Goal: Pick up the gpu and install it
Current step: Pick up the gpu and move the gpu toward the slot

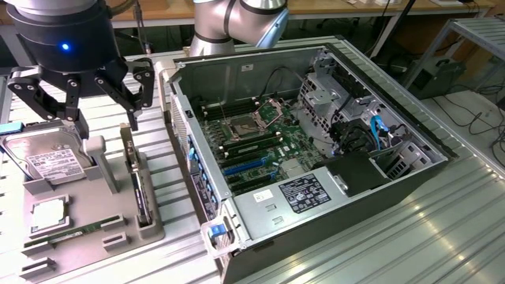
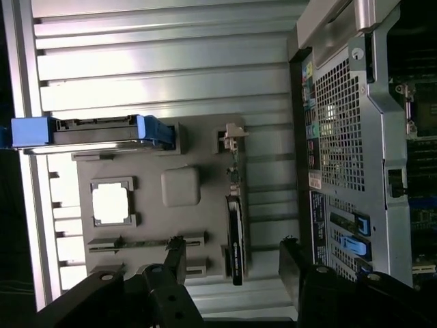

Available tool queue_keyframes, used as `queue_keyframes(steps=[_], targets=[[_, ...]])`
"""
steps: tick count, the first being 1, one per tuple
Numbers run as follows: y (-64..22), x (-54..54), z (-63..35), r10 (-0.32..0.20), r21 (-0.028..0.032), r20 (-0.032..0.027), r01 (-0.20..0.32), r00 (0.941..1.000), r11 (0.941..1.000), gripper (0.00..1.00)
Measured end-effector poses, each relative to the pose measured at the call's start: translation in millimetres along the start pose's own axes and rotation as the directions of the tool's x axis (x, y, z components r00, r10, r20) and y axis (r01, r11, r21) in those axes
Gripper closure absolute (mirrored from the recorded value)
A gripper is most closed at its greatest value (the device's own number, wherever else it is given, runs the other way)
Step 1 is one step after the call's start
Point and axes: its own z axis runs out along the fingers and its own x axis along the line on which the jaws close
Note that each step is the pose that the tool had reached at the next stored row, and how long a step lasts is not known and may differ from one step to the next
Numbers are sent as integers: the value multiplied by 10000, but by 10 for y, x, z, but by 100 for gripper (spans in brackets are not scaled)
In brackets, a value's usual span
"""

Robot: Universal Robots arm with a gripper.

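The gpu (image 1: 141,192) stands on edge in a slot of the grey holder (image 1: 87,204) on the surface. The fingers (image 1: 73,103) hang spread and empty above it. An off-centre closure could tilt the gpu or strike the nearby hard drive (image 1: 47,157).

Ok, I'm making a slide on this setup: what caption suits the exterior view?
Open gripper hovers over the gpu standing on edge in the gray parts holder, beside the open computer case.

Pincer (image 1: 106,122) pointing down, jaws spread wide
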Motion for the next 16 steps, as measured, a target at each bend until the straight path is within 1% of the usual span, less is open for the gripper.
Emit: queue_keyframes(steps=[2,4,8,11,16], targets=[[-3,0,41,16,13,1,-16,10000,10000,34],[-5,-24,81,12,35,0,-12,10000,10000,34],[-5,-64,147,-94,51,-8,94,10000,9999,34],[-4,-86,198,-214,52,-17,214,9998,9998,34],[-5,-99,255,-282,54,-18,282,9996,9996,34]])
